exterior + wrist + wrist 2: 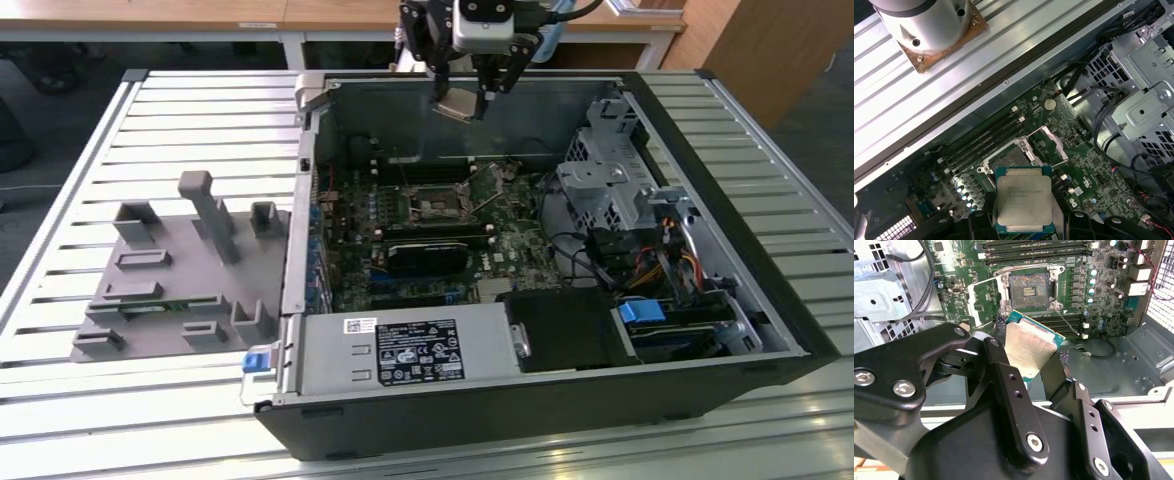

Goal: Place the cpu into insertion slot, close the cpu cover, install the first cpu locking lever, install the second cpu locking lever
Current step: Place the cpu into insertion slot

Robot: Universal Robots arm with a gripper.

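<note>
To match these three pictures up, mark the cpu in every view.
Exterior view: cpu near top centre, between the jaws, higher in the picture than the insertion slot.
Second wrist view: cpu tilted between the jaws, insertion slot beyond it.
First wrist view: cpu between the jaws, metal top showing, insertion slot just beyond.
Shared landmark: the insertion slot.
</note>
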